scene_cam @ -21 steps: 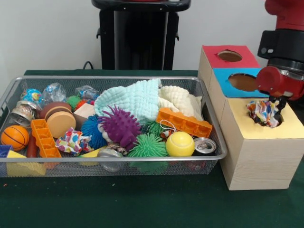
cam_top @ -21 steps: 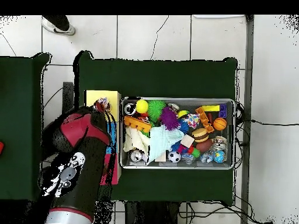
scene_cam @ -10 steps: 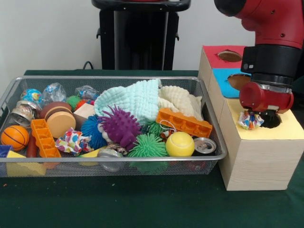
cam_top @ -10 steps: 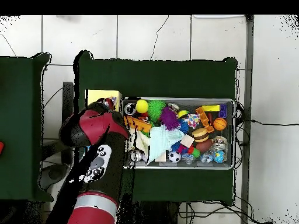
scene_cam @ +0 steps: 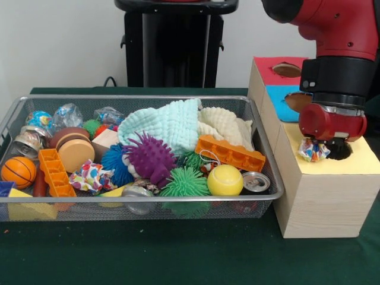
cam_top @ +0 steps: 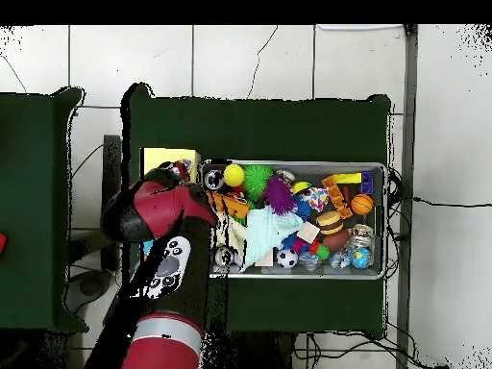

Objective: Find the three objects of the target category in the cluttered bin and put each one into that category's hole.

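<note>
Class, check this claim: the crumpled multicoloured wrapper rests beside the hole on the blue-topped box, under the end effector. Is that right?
Not quite. In the front view the crumpled multicoloured wrapper rests beside the hole on the yellow-topped box, under the end effector.

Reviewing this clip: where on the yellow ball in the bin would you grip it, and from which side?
Grip the yellow ball across its middle, coming straight down. It sits exposed on top of the clutter, but the bin wall, a can and a green spiky ball crowd its sides.
</note>
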### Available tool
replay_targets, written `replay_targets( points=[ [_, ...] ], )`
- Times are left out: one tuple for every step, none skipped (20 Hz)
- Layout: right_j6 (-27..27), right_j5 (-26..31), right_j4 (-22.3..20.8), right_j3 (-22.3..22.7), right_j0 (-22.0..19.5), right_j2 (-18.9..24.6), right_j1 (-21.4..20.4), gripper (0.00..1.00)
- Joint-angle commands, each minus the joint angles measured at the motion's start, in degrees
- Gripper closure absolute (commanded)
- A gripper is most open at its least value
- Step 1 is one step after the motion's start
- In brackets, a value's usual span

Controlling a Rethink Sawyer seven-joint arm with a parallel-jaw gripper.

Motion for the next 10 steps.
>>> replay_targets(
  points=[
    [8.0, -4.9, -4.3, 3.7, 3.7, -5.8, 8.4, 1.0],
    [9.6, -5.7, -2.9, 4.0, 4.9, -7.4, 9.0, 1.0],
    [11.2, -6.5, -1.5, 4.3, 6.1, -9.1, 9.6, 1.0],
    [12.0, -6.9, -0.6, 4.4, 6.9, -10.1, 10.0, 1.0],
    [11.7, -6.5, -0.4, 4.2, 7.9, -10.8, 10.7, 1.0],
    [11.5, -6.7, -0.2, 4.3, 8.1, -10.7, 11.1, 1.0],
    [12.2, -8.0, 0.7, 4.9, 7.9, -10.3, 11.5, 1.0],
    [12.9, -9.4, 1.6, 5.5, 7.8, -9.9, 12.0, 1.0],
    [12.8, -10.0, 1.9, 5.6, 7.4, -9.3, 12.4, 1.0],
    [12.4, -10.5, 1.9, 5.7, 7.3, -9.2, 12.6, 1.0]
  ],
)
